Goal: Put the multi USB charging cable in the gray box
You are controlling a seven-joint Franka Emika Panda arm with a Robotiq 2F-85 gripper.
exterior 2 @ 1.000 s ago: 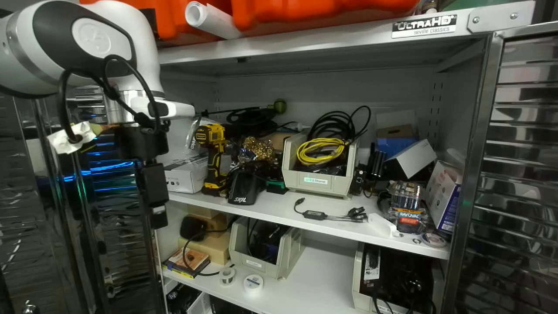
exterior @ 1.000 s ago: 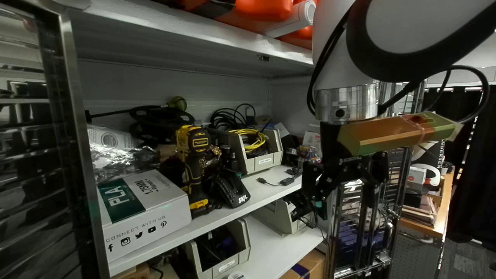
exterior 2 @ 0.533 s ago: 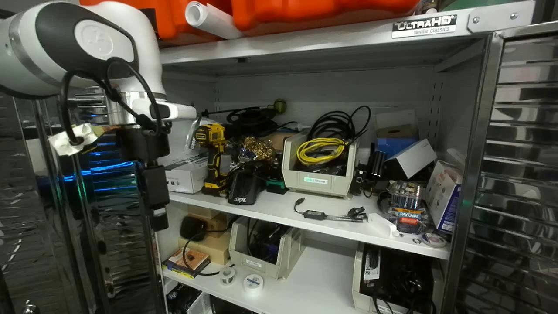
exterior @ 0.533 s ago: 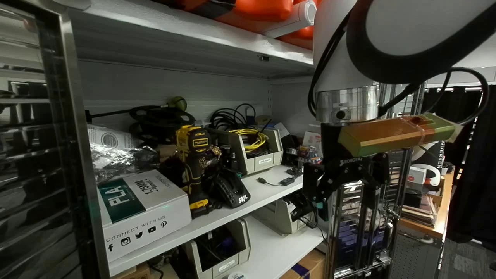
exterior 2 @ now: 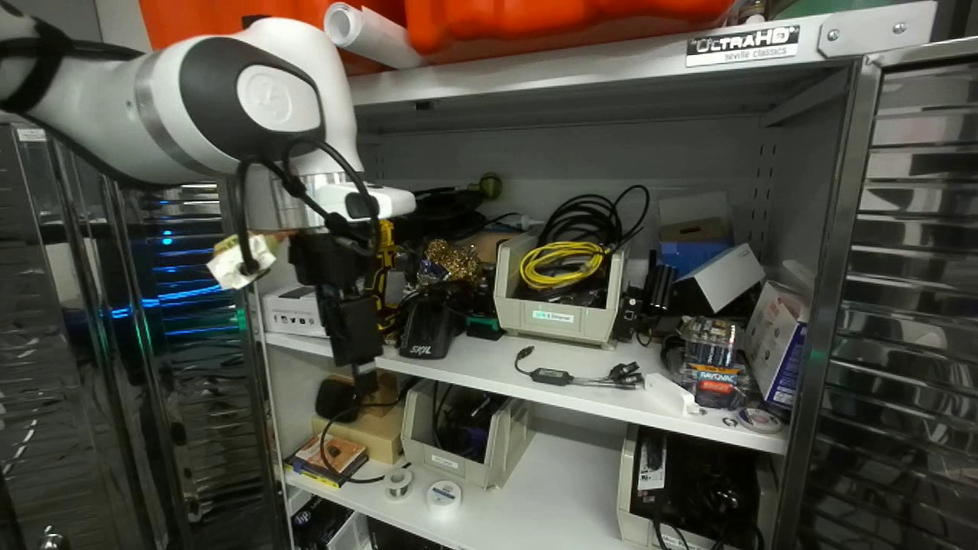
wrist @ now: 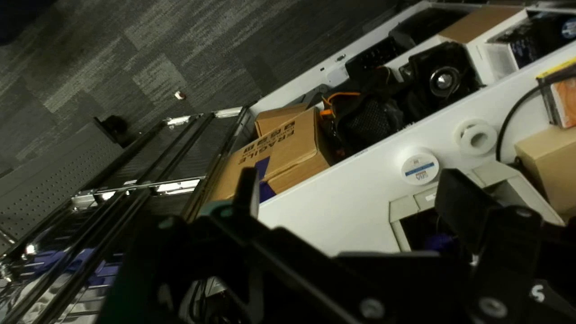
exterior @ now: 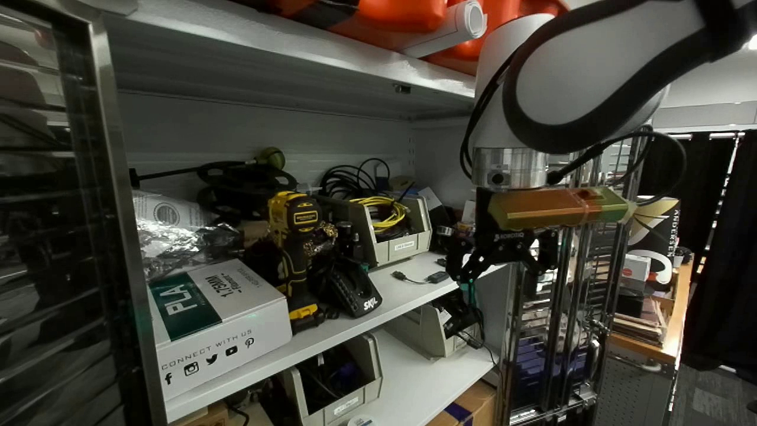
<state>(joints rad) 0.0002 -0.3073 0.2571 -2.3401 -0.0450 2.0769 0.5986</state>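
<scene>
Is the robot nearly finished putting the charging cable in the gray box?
No. Nothing looks done: the multi USB charging cable lies on the shelf, outside the gray box with the yellow cable, probably the box meant. Nothing is in hand: the gripper hangs open, apart from the charging cable. Still left: reach it, grab it, lift it and drop it in.

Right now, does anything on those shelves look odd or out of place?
Two things: a multi USB charging cable lies loose on the shelf, while yellow cable is coiled in a gray bin; and a white box behind the batteries sits tilted.
</scene>
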